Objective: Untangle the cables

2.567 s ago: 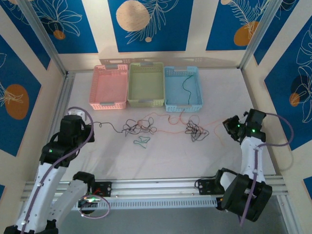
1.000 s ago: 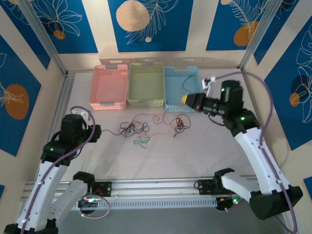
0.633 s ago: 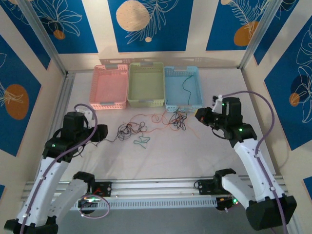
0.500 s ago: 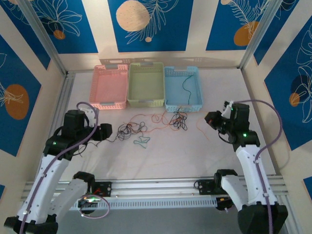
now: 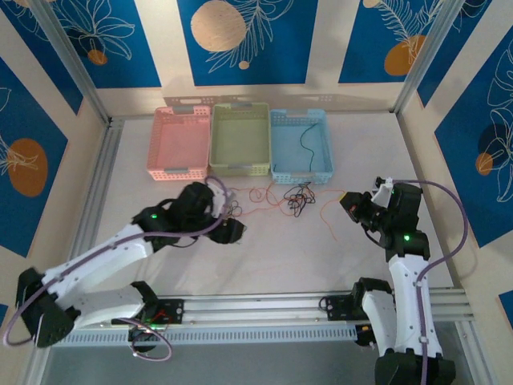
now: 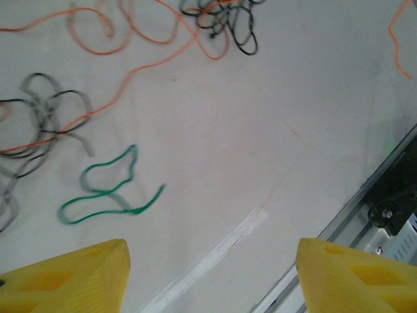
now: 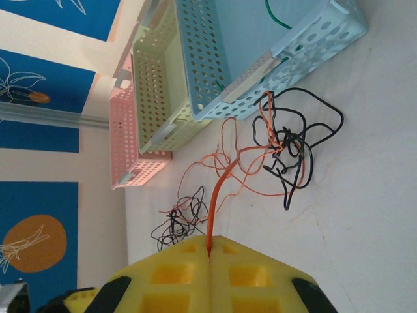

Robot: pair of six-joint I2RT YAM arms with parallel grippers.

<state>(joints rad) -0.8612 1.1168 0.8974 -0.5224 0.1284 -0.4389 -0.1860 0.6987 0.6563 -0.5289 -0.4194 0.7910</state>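
Cables on table, partly drawn apart; left arm found shifted inward since half a second ago.
The right gripper [image 7: 210, 251] is seen clamped on the orange cable [image 7: 220, 176], which is stretched back to the black tangle [image 7: 294, 140] laid just before the blue basket [image 5: 300, 175]. The left gripper [image 6: 208, 261], formerly held at the left side, is now placed mid-table, jaws spread with nothing between them, above the green strand [image 6: 107, 192]. A grey-black tangle [image 6: 42, 124] is laid just beside that strand.
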